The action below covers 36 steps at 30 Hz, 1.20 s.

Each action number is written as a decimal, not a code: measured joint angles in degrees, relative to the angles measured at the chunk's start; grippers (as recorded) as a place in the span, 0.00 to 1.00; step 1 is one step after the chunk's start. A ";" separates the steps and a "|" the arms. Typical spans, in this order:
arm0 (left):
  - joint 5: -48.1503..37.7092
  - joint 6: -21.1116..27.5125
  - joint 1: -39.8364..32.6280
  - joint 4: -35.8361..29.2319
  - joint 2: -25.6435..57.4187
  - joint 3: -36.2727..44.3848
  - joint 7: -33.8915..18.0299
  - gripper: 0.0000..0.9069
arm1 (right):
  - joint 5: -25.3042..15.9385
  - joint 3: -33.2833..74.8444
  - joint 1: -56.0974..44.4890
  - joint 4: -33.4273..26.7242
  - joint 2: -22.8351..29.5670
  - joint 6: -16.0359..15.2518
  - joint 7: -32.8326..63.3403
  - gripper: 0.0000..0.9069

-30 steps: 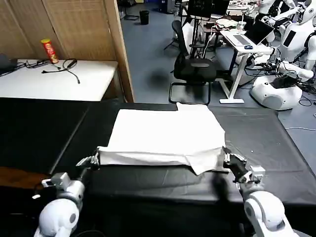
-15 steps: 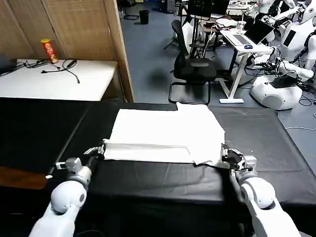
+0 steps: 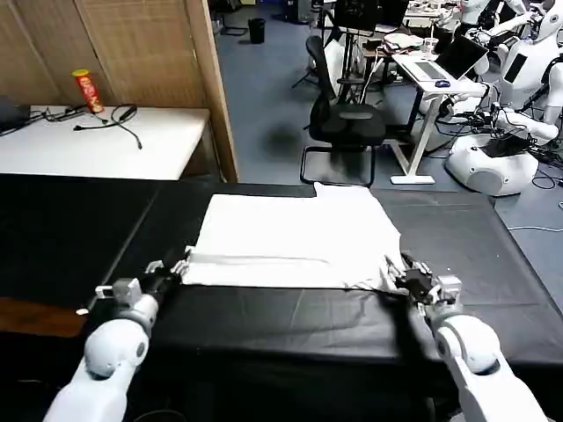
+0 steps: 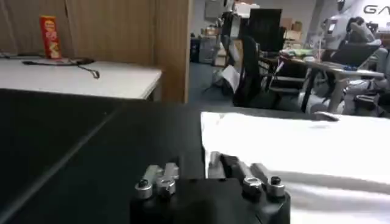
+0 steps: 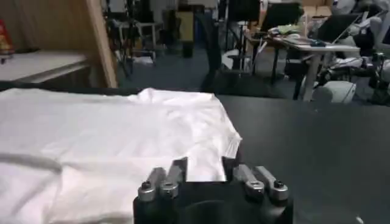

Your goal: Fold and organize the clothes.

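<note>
From the head view, the T-shirt (image 3: 295, 239) lies plain side up in the middle of the black tabletop (image 3: 79, 229), and its near hem looks doubled over into a narrow band along the front edge. The left gripper (image 3: 167, 272) sits at the band's left corner and the right gripper (image 3: 403, 275) at its right corner, both low on the cloth. I'd call that one fold laid and not much else: the shirt is still a broad rectangle, with a sleeve poking out at the far right.

In the left wrist view the left gripper (image 4: 204, 173) has its jaws apart, with the shirt's edge just ahead of them and nothing pinched.

In the right wrist view the right gripper (image 5: 207, 171) also stands open, over the shirt's corner.

Several folds and the final tidying remain, I'd say.
</note>
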 joint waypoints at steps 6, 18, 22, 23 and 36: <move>-3.97 1.18 4.29 -2.71 0.06 -0.59 0.16 0.97 | -0.65 1.00 -4.27 0.96 0.45 0.61 0.00 0.94; -4.30 1.42 5.84 -1.64 -0.14 -0.68 0.20 0.00 | -1.93 0.43 -5.53 0.19 1.38 0.79 -0.27 0.22; -4.69 1.35 5.95 -1.31 0.02 -0.68 0.18 0.00 | -1.94 0.29 -4.94 -0.29 0.98 0.68 -0.24 0.08; -4.73 1.36 5.97 -1.21 0.14 -0.65 0.17 0.00 | -1.76 0.38 -4.93 -0.18 0.75 0.51 -0.09 0.08; -5.87 3.89 11.26 -6.72 6.02 -1.49 -2.48 0.00 | 5.27 4.73 -13.41 10.09 -2.54 -9.87 7.75 0.05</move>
